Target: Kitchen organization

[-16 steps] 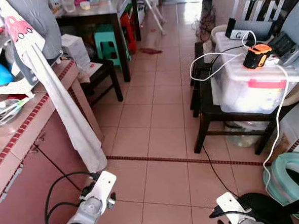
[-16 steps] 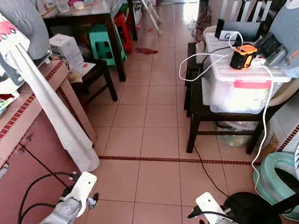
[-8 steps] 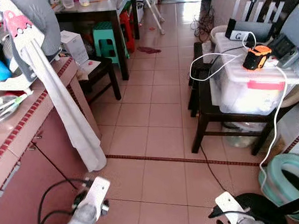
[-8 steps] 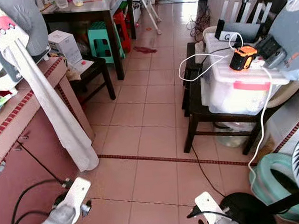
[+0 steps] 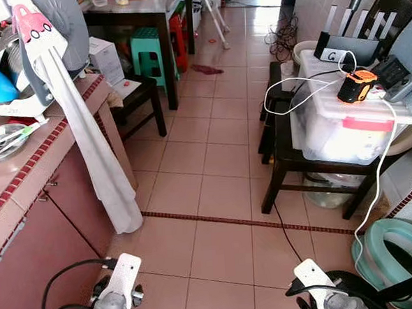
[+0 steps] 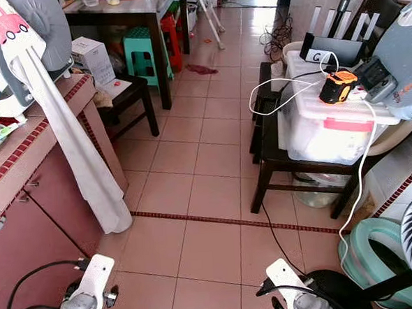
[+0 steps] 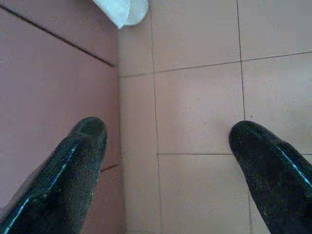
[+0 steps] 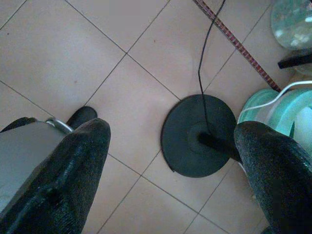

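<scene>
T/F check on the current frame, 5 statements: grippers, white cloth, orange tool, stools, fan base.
1. Both the left gripper and the right gripper are open and hold nothing. True.
2. The long white cloth hangs down the front of the pink tiled counter. True.
3. The orange and black tool lies on the floor. False: it sits on the lid of the clear plastic storage box.
4. The green plastic stool stands on the counter. False: it stands on the floor by the dark table.
5. The round black fan base rests on the floor tiles. True.
</scene>
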Robot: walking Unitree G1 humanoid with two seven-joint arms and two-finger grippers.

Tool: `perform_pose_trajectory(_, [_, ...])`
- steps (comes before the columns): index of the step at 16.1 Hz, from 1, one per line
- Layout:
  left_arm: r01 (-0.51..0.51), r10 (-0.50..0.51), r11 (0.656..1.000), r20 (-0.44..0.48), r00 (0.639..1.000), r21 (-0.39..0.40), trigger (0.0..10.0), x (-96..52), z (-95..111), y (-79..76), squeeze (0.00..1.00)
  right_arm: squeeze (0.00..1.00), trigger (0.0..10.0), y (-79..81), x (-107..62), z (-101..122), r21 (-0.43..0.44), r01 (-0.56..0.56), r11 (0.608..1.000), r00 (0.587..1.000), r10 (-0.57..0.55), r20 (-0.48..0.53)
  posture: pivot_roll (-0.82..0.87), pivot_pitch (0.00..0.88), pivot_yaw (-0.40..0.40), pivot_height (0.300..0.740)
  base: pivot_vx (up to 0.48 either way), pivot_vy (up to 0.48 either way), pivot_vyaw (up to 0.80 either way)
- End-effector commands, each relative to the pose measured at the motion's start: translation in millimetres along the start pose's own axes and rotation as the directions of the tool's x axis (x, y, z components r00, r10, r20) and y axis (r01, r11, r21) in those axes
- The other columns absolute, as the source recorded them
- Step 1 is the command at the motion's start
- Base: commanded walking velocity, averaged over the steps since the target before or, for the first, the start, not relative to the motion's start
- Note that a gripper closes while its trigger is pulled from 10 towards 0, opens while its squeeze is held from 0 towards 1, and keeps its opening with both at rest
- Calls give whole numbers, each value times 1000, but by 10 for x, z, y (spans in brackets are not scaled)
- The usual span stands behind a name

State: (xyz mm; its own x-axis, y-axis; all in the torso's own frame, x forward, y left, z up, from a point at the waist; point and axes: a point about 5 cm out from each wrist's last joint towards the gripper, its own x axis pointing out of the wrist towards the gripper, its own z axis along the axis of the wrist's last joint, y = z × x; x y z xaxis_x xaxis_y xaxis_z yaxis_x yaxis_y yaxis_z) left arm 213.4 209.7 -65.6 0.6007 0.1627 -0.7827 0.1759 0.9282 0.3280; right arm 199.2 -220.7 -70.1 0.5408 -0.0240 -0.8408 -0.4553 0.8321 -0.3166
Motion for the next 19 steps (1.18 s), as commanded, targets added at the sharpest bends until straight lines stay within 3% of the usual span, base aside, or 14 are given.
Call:
perform_pose_trajectory(1, [-10,9,1000,-24,1000,-26,10000,-5,-56,25,0,0,10000,-14,5,42,-6,-6,1000,1000,6,7,-72,0,-15,740,0,0,0])
perform_pose_trajectory(5, [-5,1,996,-40,999,-85,10000,-9,-92,7,0,0,10000,-7,9,67,-3,-7,1000,1000,7,13,-66,0,-13,740,0,0,0])
perform_pose_trajectory(8, [6,-8,998,-40,999,-59,10000,-10,-100,12,0,0,10000,128,13,13,4,-27,1000,1000,26,5,-65,0,-2,740,0,0,0])
perform_pose_trajectory(19, [19,-20,999,-40,999,-33,10000,-11,-104,7,0,0,10000,109,-1,-76,-6,-5,1000,1000,5,-27,-78,0,13,740,0,0,0])
